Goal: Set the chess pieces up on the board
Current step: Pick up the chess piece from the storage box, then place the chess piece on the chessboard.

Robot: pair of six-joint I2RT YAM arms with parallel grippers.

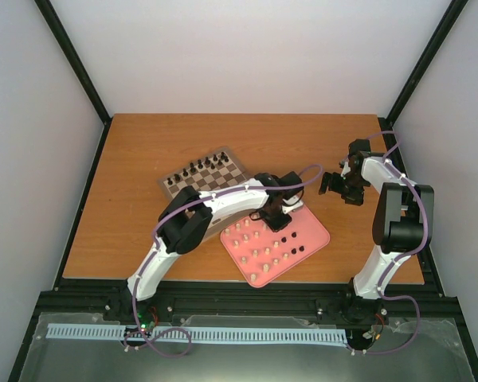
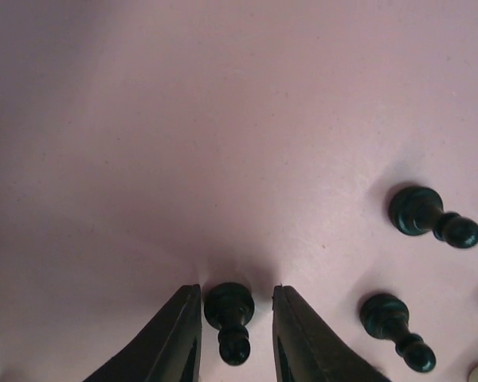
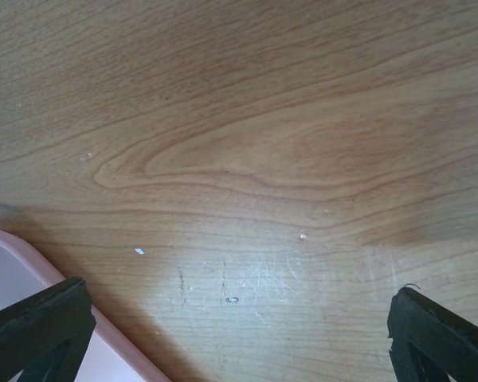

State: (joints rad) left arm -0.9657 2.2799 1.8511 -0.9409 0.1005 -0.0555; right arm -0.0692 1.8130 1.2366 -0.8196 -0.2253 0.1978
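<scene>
The left gripper (image 2: pixel 237 290) has its jaws narrow around a black pawn (image 2: pixel 229 314) on the pink tray (image 2: pixel 223 119), not yet clamped. Two more pawns (image 2: pixel 426 215) stand to its right. The board (image 1: pixel 207 177) lies farther left. The right gripper (image 3: pixel 237 291) hangs wide open over the table (image 3: pixel 263 119).

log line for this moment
left pincer: straddling dark pawn on pink tray, not clamped | right pincer: open above table | board: dark pieces on far side
</scene>
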